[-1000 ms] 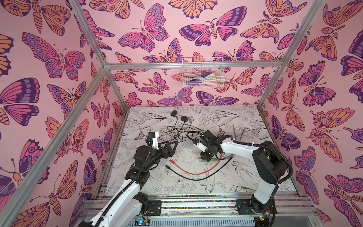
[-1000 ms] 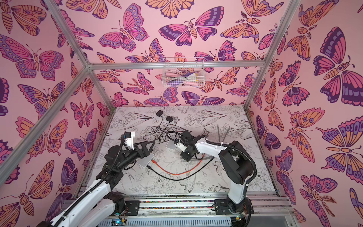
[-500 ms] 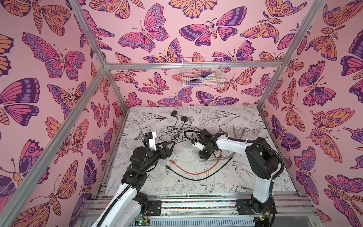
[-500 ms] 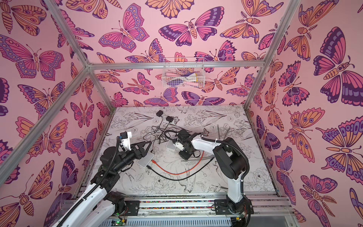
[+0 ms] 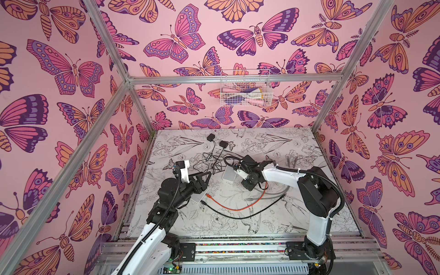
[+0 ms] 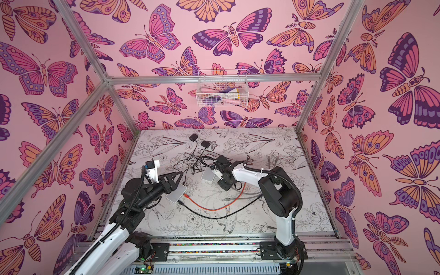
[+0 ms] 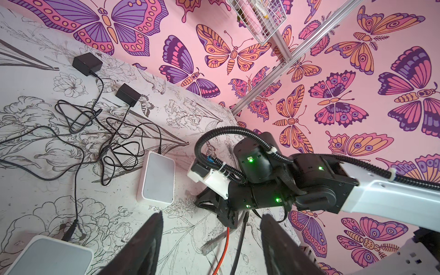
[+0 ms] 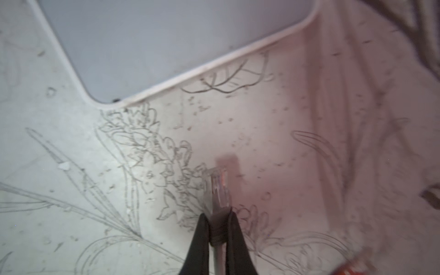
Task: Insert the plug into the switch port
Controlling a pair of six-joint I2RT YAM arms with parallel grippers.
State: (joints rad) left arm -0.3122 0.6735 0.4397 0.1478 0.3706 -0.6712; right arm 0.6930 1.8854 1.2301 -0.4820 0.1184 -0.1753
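Both top views: right gripper low, just beside the far white rounded switch box, left gripper above a near-left white box; left wrist: its dark fingers spread, empty; right wrist: right jaws clenched on a clear plastic plug, seemingly short of that box.

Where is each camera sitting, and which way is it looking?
Top views: high in front, looking down at the table; both arms show.
Left wrist: on left arm, facing the white switch and right arm; open left pincer shows.
Right wrist: on right arm, low over the table; right pincer holding the plug shows.
Shared: both wrist views show that switch.
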